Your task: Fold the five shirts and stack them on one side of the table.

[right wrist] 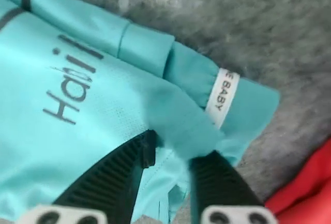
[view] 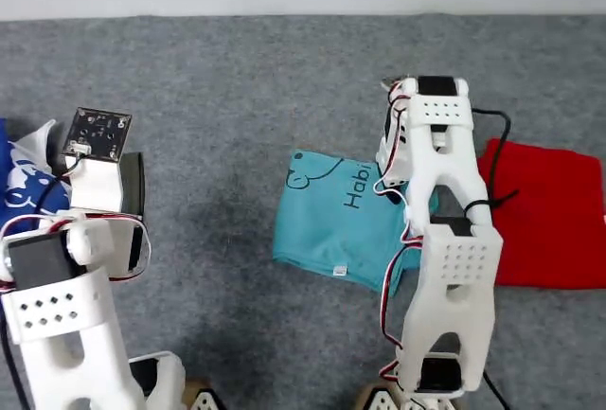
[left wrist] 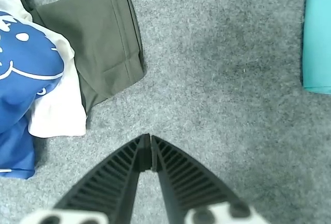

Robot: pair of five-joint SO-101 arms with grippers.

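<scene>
Blue-and-white shirt (left wrist: 26,74) lies crumpled, left of and ahead of the left jaws, overlapping the olive shirt (left wrist: 103,38), which lies flat ahead of them. Left jaws clenched tip to tip with nothing between, above bare grey table (view: 218,98). Teal shirt (view: 336,230), partly folded, sits at mid-table under the right jaws. Right jaws grasping a raised fold of it near the neck label (right wrist: 221,97). Red shirt (view: 549,216) lies flat just right of the right jaws.

Middle shirt (view: 331,230) at table (view: 218,126) centre, second shirt (view: 549,221) near its right, shirt pile (view: 24,197) far left
</scene>
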